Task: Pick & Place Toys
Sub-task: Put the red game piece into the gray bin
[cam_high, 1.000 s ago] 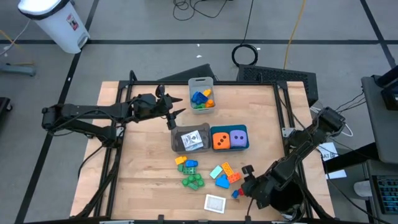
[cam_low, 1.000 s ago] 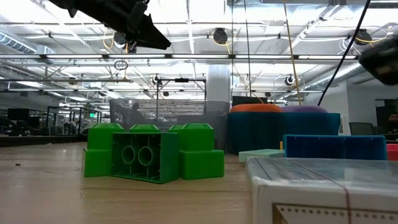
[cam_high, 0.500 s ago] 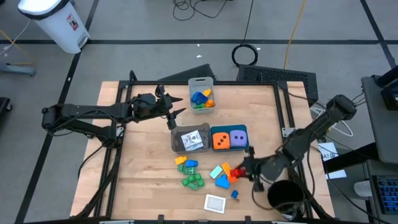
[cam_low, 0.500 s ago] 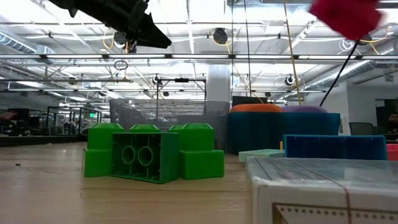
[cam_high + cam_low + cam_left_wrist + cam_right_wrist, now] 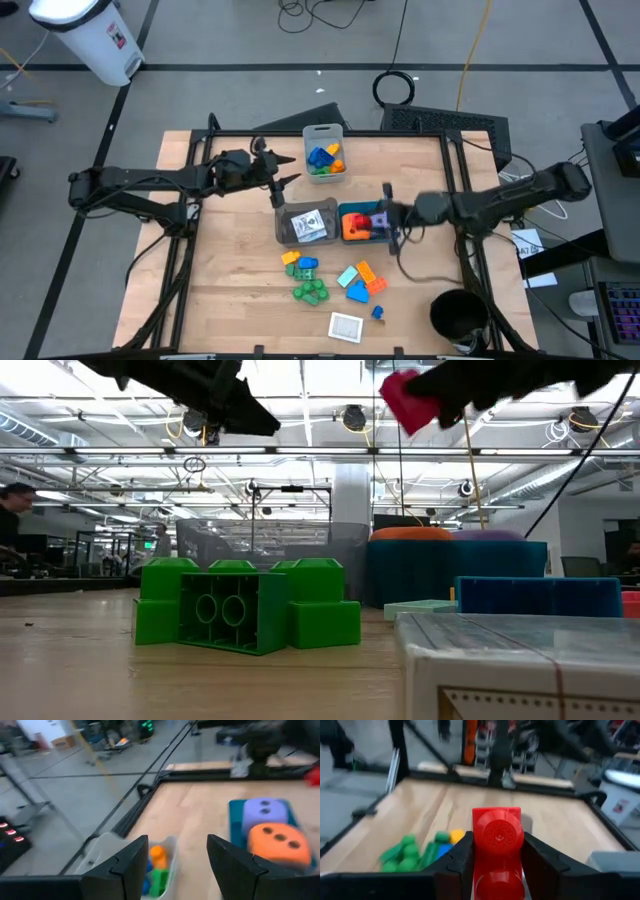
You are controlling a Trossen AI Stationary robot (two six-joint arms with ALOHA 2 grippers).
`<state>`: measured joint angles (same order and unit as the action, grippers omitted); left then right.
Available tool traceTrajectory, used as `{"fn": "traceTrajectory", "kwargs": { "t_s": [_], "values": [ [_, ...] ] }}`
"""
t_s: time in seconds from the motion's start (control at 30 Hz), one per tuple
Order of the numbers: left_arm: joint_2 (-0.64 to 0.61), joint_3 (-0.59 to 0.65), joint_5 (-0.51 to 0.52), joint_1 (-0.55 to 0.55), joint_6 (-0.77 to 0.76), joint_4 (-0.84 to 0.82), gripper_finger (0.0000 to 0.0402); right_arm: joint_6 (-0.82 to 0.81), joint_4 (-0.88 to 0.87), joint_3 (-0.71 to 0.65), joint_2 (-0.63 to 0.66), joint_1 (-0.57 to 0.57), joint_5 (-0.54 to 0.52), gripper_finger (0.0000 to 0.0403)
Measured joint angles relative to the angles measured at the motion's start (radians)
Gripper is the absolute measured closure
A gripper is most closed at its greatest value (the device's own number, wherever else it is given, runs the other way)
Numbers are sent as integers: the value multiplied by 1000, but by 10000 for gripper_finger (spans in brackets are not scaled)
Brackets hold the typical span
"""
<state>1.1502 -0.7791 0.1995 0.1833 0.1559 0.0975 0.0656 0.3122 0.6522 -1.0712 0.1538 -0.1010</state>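
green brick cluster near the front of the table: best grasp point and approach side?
Come straight down on the green brick cluster and pinch the flat side walls of its middle block. Its studs point up and it sits flat, so those walls are vertical. A blue and yellow brick lies close behind it, so close the fingers left-to-right rather than front-to-back.

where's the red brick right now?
The red brick is held in the right gripper, in the air over the teal bin with the two dice, right of table centre in the high view.
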Motion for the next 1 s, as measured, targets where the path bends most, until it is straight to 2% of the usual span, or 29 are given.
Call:
{"fn": "traceTrajectory", "kwargs": {
  "t_s": [0.1, 0.2, 0.3, 0.47, 0.67, 0.83, 1.0],
  "values": [
    [36, 0, -194, 51, -10, 36, 192, -1, 164, -68, -8, -133, 148, 281],
    [70, 0, -418, 112, 44, 106, 192, -14, 210, -81, -12, -243, 221, 281],
    [127, 0, -512, 148, 77, 225, 192, -37, 264, -81, -15, -323, 302, 281],
    [268, 0, -489, 140, -65, 514, 192, -49, 428, -79, -60, -381, 433, 281],
    [432, 0, -486, 129, -68, 743, 192, -43, 592, -77, -181, -419, 445, 280],
    [519, 0, -486, 125, -65, 869, 192, -46, 679, -77, -268, -466, 445, 280],
    [535, 0, -486, 112, -84, 901, 192, -75, 739, -77, -321, -501, 445, 280]
  ]
}}
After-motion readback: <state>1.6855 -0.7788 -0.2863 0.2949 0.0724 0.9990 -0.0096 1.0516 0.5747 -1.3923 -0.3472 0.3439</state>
